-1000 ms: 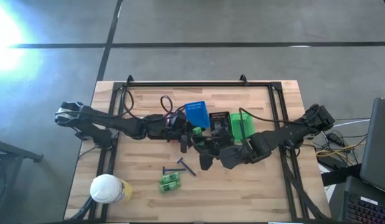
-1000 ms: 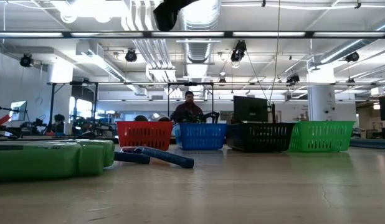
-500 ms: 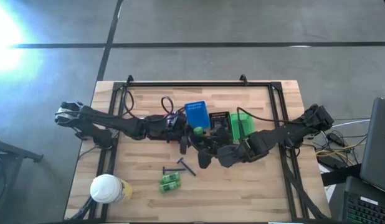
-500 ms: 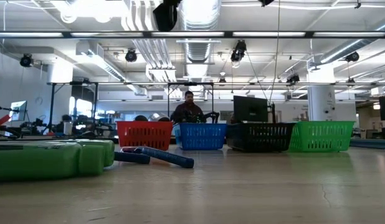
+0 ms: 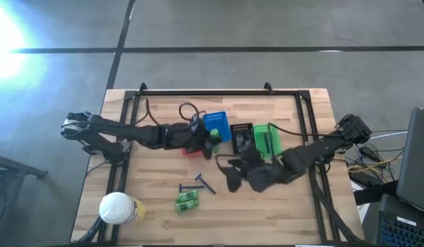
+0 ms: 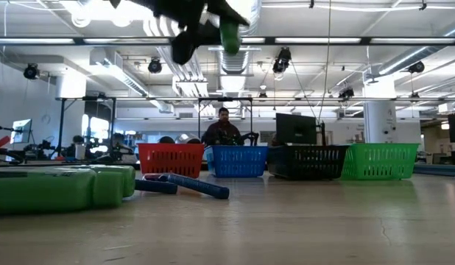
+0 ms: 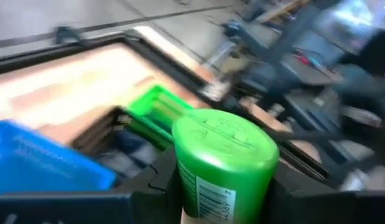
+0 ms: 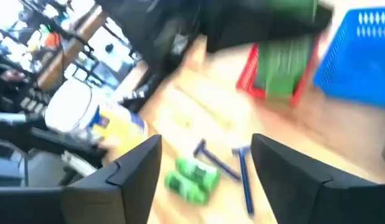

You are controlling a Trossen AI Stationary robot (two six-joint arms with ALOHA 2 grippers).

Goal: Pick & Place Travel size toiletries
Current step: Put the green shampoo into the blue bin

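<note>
Evidently light and rigid, the green bottle (image 7: 223, 163) looks easiest held across its smooth round body below the cap, as the left gripper (image 5: 213, 137) grips it now, lifted just beside the blue basket (image 5: 216, 125); the right gripper (image 8: 205, 171) hangs spread and empty nearer the razors (image 5: 198, 184)

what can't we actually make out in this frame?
- Red basket: high view, mostly covered by the left arm; contents unseen.
- Green bottle: its cap is out of sight in the left wrist view.
- Green packets: right wrist view, motion blur.
- Black basket: contents too small to tell.
</note>
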